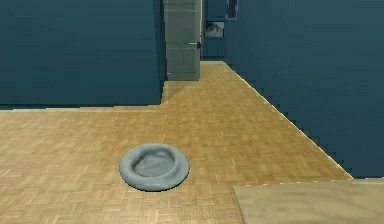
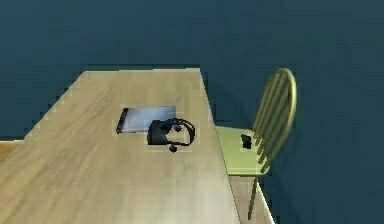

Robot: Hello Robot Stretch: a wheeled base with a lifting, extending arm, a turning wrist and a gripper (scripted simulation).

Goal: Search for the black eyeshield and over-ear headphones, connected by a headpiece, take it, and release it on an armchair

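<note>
A black headset with a dark eyeshield block and a thin curved headband lies on a light wooden table, toward the table's right side in the arm side view. It partly overlaps the right end of a flat grey rectangular item.
A yellow-green wooden chair stands at the table's right edge with a small black thing on its seat. In the forward view a round grey cushion-like bed lies on parquet floor, a corridor leads to a grey door, and a tabletop corner shows at bottom right.
</note>
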